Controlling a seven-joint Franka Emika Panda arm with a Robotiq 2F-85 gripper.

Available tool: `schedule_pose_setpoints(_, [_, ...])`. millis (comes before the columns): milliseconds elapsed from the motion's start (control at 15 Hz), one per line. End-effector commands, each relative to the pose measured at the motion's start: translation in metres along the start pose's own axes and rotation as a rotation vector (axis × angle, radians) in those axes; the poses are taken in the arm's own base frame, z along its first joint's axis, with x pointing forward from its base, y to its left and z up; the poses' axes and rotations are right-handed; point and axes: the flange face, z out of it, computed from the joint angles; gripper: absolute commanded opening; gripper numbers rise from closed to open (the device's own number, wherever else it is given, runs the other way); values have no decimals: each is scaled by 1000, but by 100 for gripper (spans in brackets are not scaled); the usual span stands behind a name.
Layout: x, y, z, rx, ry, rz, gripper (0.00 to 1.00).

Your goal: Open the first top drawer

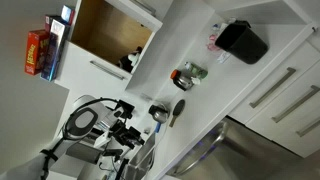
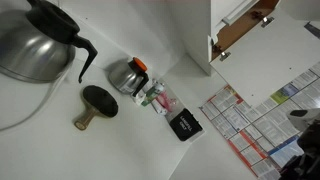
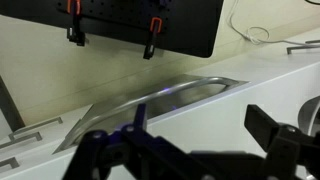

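Silver handle [image 3: 165, 97] looked rigid but slick, so I'd grab mid-bar; tool [image 3: 195, 150] gaped wide at the first top drawer [image 3: 215, 108]'s 6 o'clock.

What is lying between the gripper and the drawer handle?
Nothing: in the wrist view only bare white countertop separates gripper and handle.

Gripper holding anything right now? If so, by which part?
Nothing is held. In the wrist view the gripper is open, with only empty space between its fingers. A silver bar handle lies ahead of it, not gripped.
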Motion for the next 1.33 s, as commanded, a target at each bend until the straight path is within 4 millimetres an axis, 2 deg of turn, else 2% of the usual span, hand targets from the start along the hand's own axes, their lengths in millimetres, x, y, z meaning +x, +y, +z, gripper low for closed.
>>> schedule_pose_setpoints(0, [0, 0, 0, 0, -1, 0, 100])
schedule_pose_setpoints(267, [0, 0, 0, 0, -1, 0, 100])
schedule_pose_setpoints(400, [2, 16, -9, 1, 60, 61, 100])
schedule_pose_setpoints(467, [2, 30, -16, 14, 100, 104, 100])
schedule_pose_setpoints(600, [0, 70, -27, 56, 165, 192, 100])
schedule_pose_setpoints(867, [-7, 161, -40, 138, 315, 367, 100])
schedule_pose_setpoints(1067, [-9, 230, -39, 155, 445, 487, 100])
schedule_pose_setpoints(1267, [-5, 287, -25, 162, 538, 575, 100])
